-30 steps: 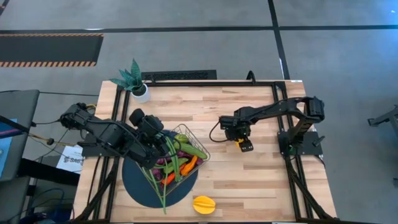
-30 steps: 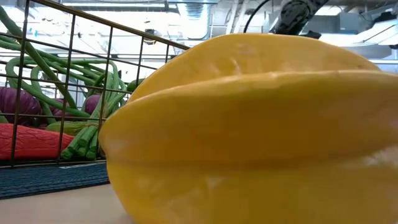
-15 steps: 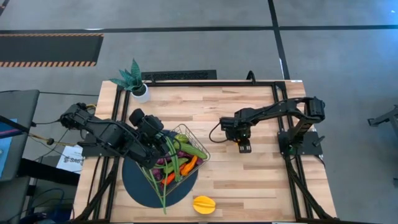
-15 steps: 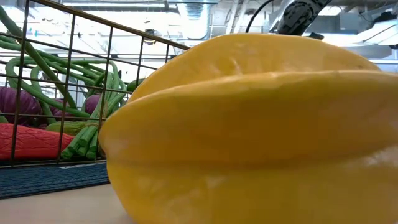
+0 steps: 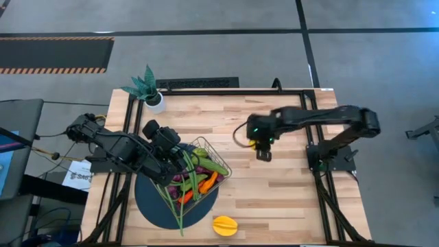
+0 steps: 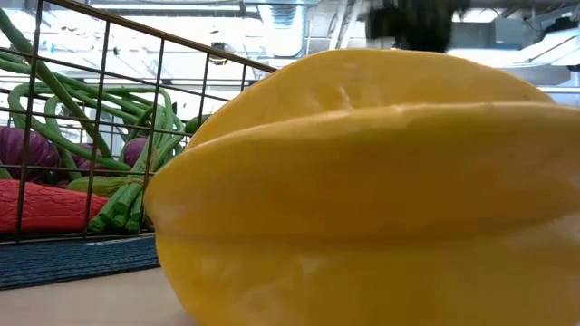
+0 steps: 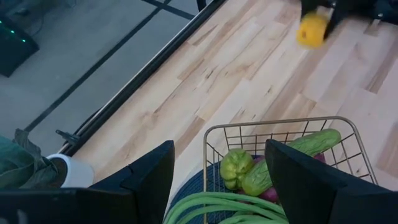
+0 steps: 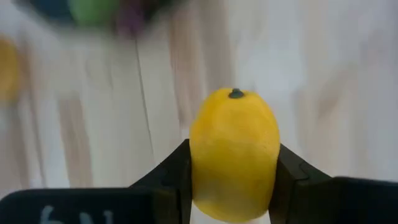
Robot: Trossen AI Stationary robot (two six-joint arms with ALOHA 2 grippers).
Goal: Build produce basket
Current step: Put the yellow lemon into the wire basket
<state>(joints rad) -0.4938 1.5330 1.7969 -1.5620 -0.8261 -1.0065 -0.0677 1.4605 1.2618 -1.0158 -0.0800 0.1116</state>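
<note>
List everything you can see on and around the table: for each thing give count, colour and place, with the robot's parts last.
basket: one, gold wire, on the mat, table's left half
mat: one, dark blue, under the basket
beans: a bunch, green, hanging over the basket's edge
cucumber: one, green, in the basket
star fruit: one, yellow, near table's front edge
lemon: one, yellow, in right end effector
plant: one, green, back-left corner
left end effector: over the basket
right end effector: mid-table, shut on lemon
</note>
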